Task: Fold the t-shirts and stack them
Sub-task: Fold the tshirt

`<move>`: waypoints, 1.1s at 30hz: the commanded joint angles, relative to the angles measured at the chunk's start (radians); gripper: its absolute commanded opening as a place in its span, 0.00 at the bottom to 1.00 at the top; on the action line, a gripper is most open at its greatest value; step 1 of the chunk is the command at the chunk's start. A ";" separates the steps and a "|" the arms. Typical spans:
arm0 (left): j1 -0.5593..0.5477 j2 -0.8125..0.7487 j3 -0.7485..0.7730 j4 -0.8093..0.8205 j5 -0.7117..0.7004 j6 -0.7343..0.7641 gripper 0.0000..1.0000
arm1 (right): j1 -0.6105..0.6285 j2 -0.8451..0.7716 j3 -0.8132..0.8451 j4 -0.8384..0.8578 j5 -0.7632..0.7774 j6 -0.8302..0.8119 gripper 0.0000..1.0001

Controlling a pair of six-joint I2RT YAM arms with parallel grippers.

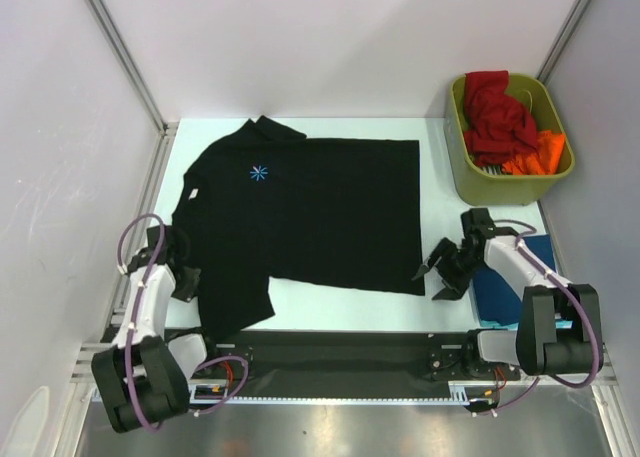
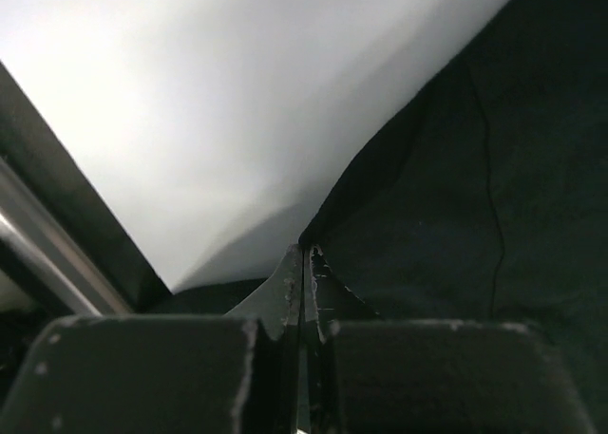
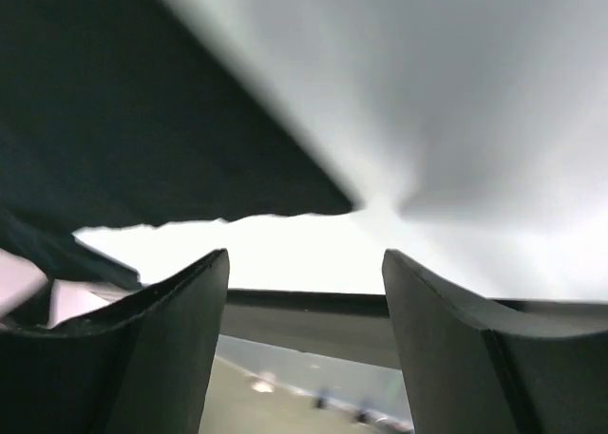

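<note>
Pinching with its fingers pressed together, the left hand [image 2: 304,263] seems to grip the edge of the black t-shirt [image 1: 310,207] at the near sleeve, close to the near-left corner of the table [image 1: 440,157]. The shirt lies flat, its long axis running left to right, collar to the left and hem to the right. The right hand [image 1: 440,267] is at the near hem corner with fingers apart, and the cloth there is not yet held. Both hands are therefore on the near long edge, and the rest of the shirt lies away from them. I judge the coming fold goes toward the far edge, once the right hand closes.
</note>
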 commanded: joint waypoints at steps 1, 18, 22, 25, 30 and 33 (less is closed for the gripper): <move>-0.070 -0.083 0.015 -0.092 -0.077 -0.093 0.00 | -0.095 0.008 -0.026 0.000 0.046 0.050 0.71; -0.158 -0.135 0.043 -0.160 -0.134 -0.167 0.00 | -0.100 -0.030 -0.086 0.065 0.119 0.130 0.60; -0.160 -0.129 0.057 -0.175 -0.137 -0.168 0.01 | -0.048 0.008 -0.104 0.119 0.128 0.191 0.59; -0.158 -0.131 0.066 -0.191 -0.154 -0.164 0.00 | -0.024 0.036 -0.106 0.144 0.138 0.228 0.51; -0.158 -0.138 0.077 -0.208 -0.173 -0.162 0.00 | 0.005 0.045 -0.101 0.148 0.175 0.260 0.45; -0.158 -0.141 0.078 -0.209 -0.173 -0.159 0.00 | 0.014 0.029 -0.114 0.145 0.203 0.283 0.40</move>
